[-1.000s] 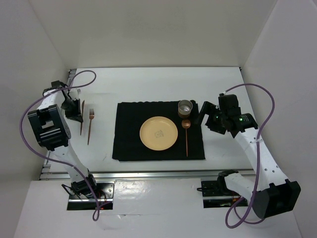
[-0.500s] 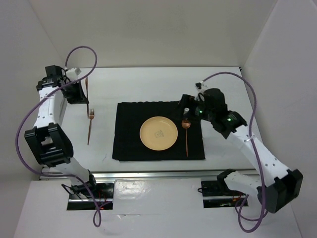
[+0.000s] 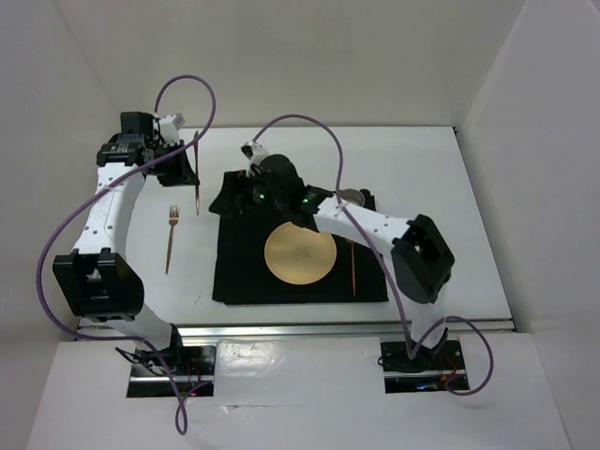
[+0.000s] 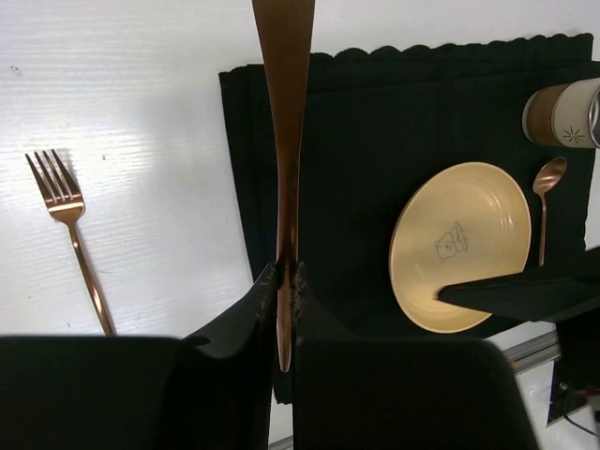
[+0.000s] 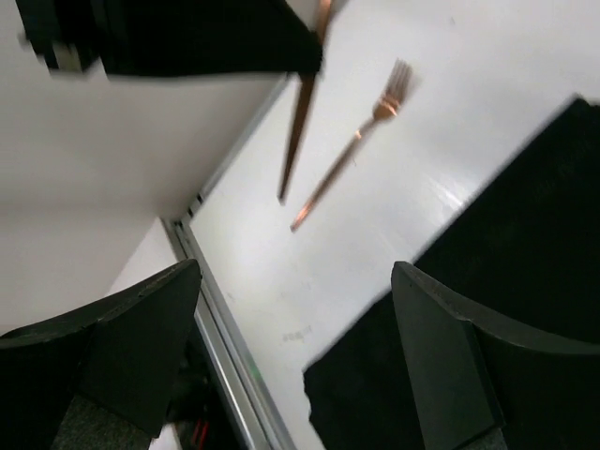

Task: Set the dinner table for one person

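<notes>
The white dinner table [image 3: 281, 155] carries a black placemat [image 3: 244, 272] with a yellow plate [image 3: 300, 253]. A copper spoon [image 3: 353, 267] lies to the plate's right, and a cup [image 3: 354, 196] stands at the mat's back right, half hidden by my right arm. My left gripper [image 3: 185, 171] is shut on a copper knife [image 4: 284, 112], which hangs above the table left of the mat. A copper fork [image 3: 171, 239] lies on the bare table. My right gripper [image 3: 228, 202] hovers open over the mat's back-left corner [image 5: 506, 234], with nothing between its fingers [image 5: 122, 347].
A metal rail [image 5: 225, 347] runs along the table's front edge. White walls close in the back and both sides. My right arm stretches across the back of the mat from the right. In the left wrist view the plate [image 4: 459, 244], spoon [image 4: 544, 206] and cup [image 4: 562, 112] show.
My right arm has swung from beside the cup across to the mat's back-left corner. My left gripper carried the knife from the far left toward the mat.
</notes>
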Controlling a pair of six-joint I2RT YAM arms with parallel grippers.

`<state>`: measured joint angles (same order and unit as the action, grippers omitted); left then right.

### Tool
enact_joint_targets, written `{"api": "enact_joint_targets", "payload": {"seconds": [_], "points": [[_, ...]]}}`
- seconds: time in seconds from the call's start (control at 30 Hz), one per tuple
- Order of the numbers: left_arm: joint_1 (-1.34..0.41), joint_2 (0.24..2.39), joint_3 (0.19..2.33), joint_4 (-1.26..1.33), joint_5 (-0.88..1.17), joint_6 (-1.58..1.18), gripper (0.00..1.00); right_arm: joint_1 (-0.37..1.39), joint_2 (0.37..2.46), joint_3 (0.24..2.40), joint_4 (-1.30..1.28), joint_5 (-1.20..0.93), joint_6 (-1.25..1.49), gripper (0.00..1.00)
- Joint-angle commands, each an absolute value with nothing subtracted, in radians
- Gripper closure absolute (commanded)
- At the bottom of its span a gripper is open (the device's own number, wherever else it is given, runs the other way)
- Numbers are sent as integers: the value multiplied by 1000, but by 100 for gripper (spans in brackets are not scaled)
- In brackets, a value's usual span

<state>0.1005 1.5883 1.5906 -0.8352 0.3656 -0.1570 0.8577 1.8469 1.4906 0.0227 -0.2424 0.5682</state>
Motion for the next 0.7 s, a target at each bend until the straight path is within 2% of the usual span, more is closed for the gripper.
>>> {"api": "enact_joint_targets", "payload": {"seconds": [0.0, 0.1, 0.27, 0.4, 0.53, 0.67], "points": [[80, 1575, 1615, -792, 337, -192, 100, 868, 1939, 1629, 242, -282, 567, 10], [80, 1586, 1624, -792, 337, -201, 100, 888, 2034, 1721, 242, -301, 589, 12], [80, 1595, 1624, -792, 328, -201, 100, 888, 2132, 1868, 195, -322, 623, 28], [80, 1595, 1615, -779, 337, -210, 100, 888, 2164, 1898, 155, -322, 623, 28], [80, 1595, 1615, -779, 337, -210, 100, 888, 2184, 1907, 155, -331, 632, 34], [80, 1595, 1624, -779, 337, -210, 100, 888, 2194, 1917, 133, -331, 641, 35]]}}
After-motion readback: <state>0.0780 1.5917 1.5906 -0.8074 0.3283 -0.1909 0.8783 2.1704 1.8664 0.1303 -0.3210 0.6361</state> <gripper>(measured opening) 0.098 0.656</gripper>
